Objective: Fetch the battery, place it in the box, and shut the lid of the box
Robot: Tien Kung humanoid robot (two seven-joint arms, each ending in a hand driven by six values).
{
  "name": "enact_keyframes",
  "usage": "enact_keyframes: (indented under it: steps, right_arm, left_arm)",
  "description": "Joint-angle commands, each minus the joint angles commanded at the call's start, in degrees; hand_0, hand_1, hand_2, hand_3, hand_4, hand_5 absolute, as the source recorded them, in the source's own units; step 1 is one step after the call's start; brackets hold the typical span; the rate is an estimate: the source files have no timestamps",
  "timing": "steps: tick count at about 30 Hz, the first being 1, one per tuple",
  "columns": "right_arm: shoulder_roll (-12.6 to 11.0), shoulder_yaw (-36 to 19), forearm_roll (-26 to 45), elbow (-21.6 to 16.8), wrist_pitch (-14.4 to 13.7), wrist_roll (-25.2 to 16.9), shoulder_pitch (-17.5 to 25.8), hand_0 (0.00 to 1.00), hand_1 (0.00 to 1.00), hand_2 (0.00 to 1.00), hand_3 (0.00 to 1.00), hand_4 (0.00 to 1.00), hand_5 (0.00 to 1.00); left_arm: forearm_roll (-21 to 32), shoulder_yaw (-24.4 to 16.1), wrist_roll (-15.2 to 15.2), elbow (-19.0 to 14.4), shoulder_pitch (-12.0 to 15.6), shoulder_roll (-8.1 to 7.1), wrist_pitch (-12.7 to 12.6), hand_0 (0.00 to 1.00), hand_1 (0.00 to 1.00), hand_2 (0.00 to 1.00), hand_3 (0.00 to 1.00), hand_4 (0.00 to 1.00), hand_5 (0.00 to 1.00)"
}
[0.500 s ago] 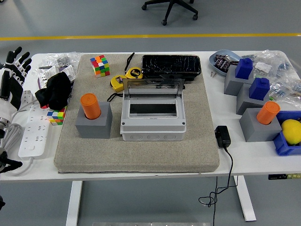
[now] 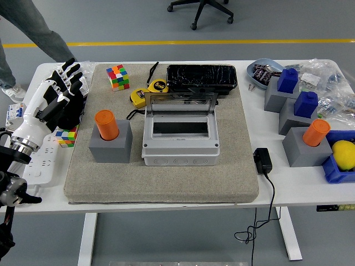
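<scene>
While the left hand (image 2: 58, 91) hangs over the table's left end with its fingers (image 2: 71, 67) spread and holding nothing, the orange battery (image 2: 106, 124) stands upright in a grey block (image 2: 111, 145) on the mat (image 2: 233, 166). Just right of the block sits the grey box (image 2: 179, 141), its clear lid (image 2: 180, 103) tilted up and open. A person's legs (image 2: 28, 27) show at the top left, beyond the table.
</scene>
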State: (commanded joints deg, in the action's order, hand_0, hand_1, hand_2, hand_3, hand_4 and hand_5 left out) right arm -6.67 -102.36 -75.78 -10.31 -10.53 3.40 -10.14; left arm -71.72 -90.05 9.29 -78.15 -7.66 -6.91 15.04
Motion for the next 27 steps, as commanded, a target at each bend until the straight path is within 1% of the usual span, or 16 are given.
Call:
enact_keyframes:
  steps: [7,14,17,21,23,27]
  right_arm:
    - [0.10,0.07,0.11,0.00,-0.05,0.03,-0.09,0.998,0.944,0.868,0.869,0.998,0.998]
    - [0.13,0.44,0.49,0.00,-0.12,0.01,-0.13,0.998,0.941,0.866,0.866,0.998,0.998]
    - [0.14,0.30,0.32,0.00,-0.12,0.09,-0.03,0.998,0.941,0.866,0.866,0.998,0.998]
    - [0.17,0.47,0.35,0.00,-0.08,0.16,0.03,0.998,0.940,0.865,0.865,0.998,0.998]
    - [0.14,0.71,0.55,0.00,-0.10,0.12,-0.02,0.998,0.940,0.865,0.865,0.998,0.998]
    - [0.05,0.89,0.57,0.00,-0.17,0.21,-0.02,0.998,0.941,0.863,0.865,0.998,0.998]
  left_arm:
    - [0.14,2.08,-0.05,0.02,0.53,0.59,-0.87,0.998,0.998,0.998,0.998,0.998,0.454]
    - [-2.30,1.45,0.32,2.23,-0.04,1.19,-1.56,0.998,0.998,0.998,0.998,0.998,0.452]
    - [-2.64,1.57,0.26,3.13,0.00,1.03,-1.12,0.998,0.998,0.998,0.998,0.998,0.452]
    - [-3.31,1.51,0.14,4.65,0.10,1.43,-0.45,0.998,0.998,0.998,0.998,0.998,0.457]
    - [-3.63,1.40,-0.04,4.81,0.23,1.60,0.07,0.998,0.998,0.998,0.998,0.998,0.457]
    - [-4.25,2.02,-0.24,5.13,0.14,1.42,0.54,0.998,0.998,0.998,0.998,0.998,0.466]
